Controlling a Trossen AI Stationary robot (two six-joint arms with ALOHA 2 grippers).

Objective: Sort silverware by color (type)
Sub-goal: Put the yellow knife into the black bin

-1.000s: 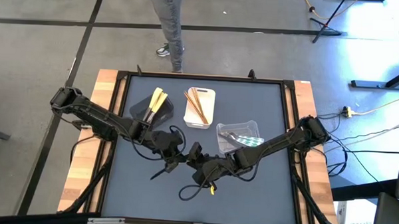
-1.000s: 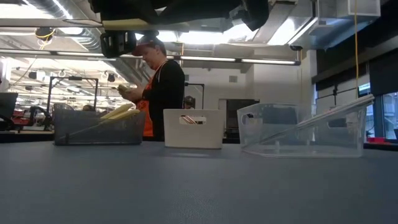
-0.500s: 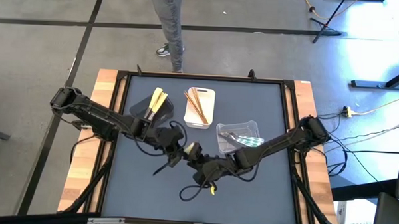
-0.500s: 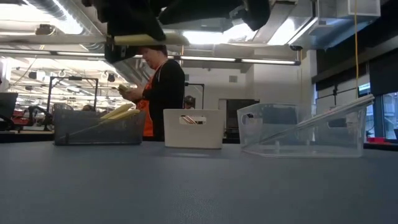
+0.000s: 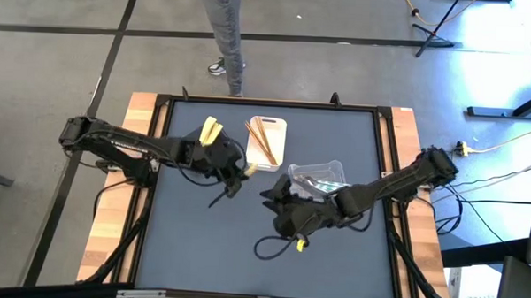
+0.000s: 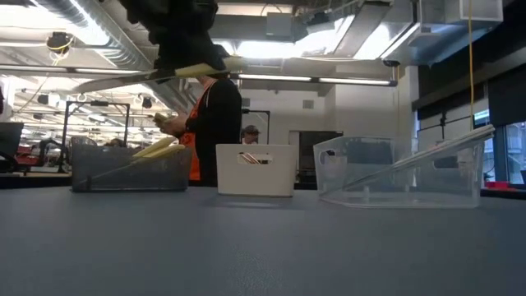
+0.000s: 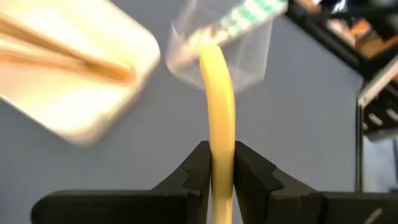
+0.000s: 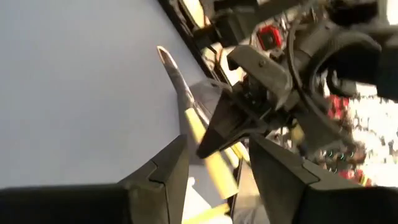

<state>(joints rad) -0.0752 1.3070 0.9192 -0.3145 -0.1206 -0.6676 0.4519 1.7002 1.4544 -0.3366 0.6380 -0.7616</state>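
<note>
Gripping a pale yellow plastic utensil (image 7: 217,93) above the worktop (image 5: 200,244), the left end effector (image 7: 217,167) must carry it to the black tray (image 5: 195,146) while the right end effector (image 8: 214,163) hangs parted, empty.

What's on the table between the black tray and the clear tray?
In the high view, the white tray holding orange-brown utensils lies between the black tray and the clear tray.

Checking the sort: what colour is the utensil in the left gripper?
Pale yellow utensil, clearest in the left wrist view.
</note>
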